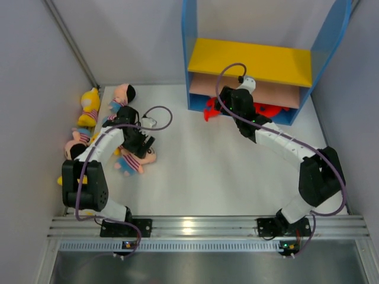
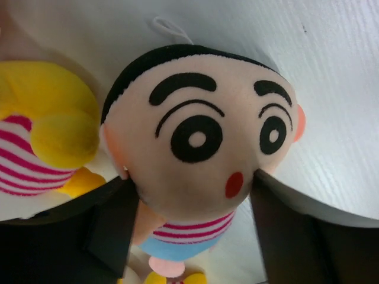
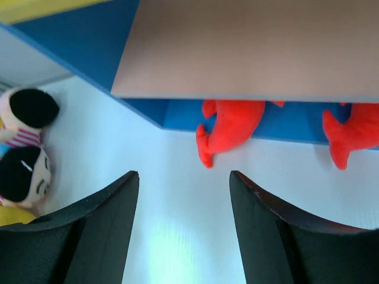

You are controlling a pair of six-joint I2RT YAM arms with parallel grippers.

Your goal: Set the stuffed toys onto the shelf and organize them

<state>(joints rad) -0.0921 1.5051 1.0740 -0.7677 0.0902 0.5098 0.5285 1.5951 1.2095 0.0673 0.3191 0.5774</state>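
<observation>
Red plush sharks lie side by side on the blue base of the open shelf unit, under its pinkish board, their tails poking out onto the white worktop. We see the right pincer just in front of them, released and empty. The left pincer straddles the head of a black-haired, peach-faced boy doll on the worktop's left side; we cannot tell whether it squeezes. A yellow figure in a red-striped shirt lies just beside the doll.
</observation>
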